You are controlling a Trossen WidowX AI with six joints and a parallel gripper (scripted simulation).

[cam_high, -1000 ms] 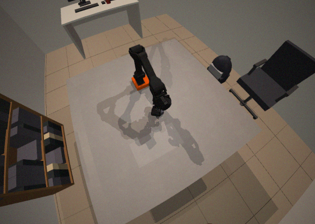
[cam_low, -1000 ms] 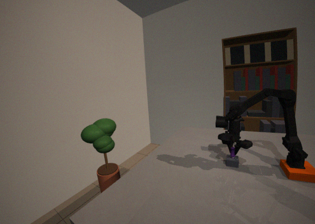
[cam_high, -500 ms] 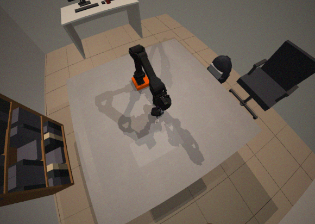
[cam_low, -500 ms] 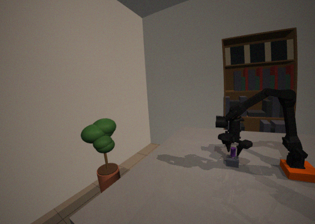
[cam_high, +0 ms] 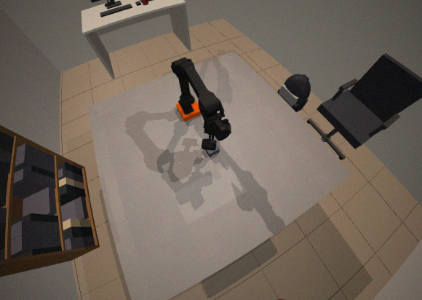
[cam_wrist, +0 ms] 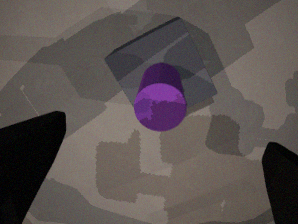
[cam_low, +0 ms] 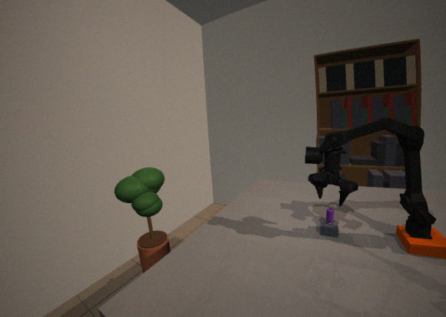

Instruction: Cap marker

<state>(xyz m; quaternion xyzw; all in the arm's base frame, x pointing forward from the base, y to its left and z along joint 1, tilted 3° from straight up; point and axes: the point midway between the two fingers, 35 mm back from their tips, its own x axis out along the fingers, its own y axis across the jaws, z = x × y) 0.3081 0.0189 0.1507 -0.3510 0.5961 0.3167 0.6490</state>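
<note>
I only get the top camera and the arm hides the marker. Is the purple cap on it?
Observer: Yes, the purple cap stands upright out of the holder block.
Operator: Is the claw squeezing it?
Observer: No, the gripper is open, above the cap and not touching it.
Operator: Is it right over it?
Observer: In the wrist camera, the cap's top lies between the two dark fingers, nearer the top of the picture.

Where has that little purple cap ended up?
The purple cap sits atop the marker in the grey holder block, left of the arm's orange base in the exterior view. The open gripper hangs just above, not touching it.
</note>
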